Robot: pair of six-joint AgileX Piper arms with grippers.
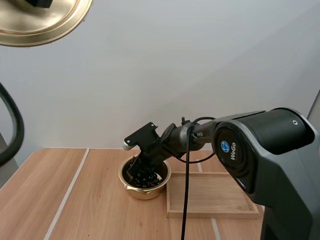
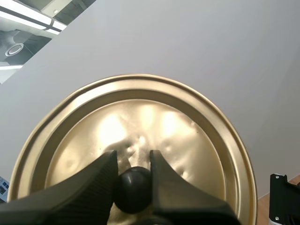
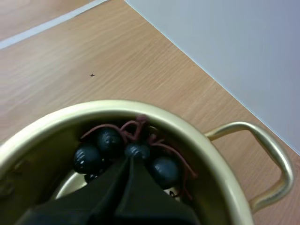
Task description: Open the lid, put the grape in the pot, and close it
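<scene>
Overhead, my left gripper had its two fingers clamped on the black knob of the golden lid, with one fingertip on each side of the ball and no gap between pad and knob. The lid hung tilted in the air, its domed top facing the wrist camera. From the high view it sat up near the left arm, well apart from everything on the table.

Down on the table, the pot stood uncovered, just beside the left edge of the wooden tray. I could not tell whether the two touched. My right arm reached across above the tray and angled down into the pot, so its wrist covered much of the pot's mouth from the high view.

From the right wrist view, my right gripper was inside the rim. Its fingers were drawn almost together into one narrow dark wedge, and the tips met at the reddish stem of the bunch of grapes. I read that as a pinch on the bunch. The dark berries lay low in the pot against the far wall, with stem strands looping up toward the rim. One looped pot handle stuck out on the side toward the wall, over bare wood.
</scene>
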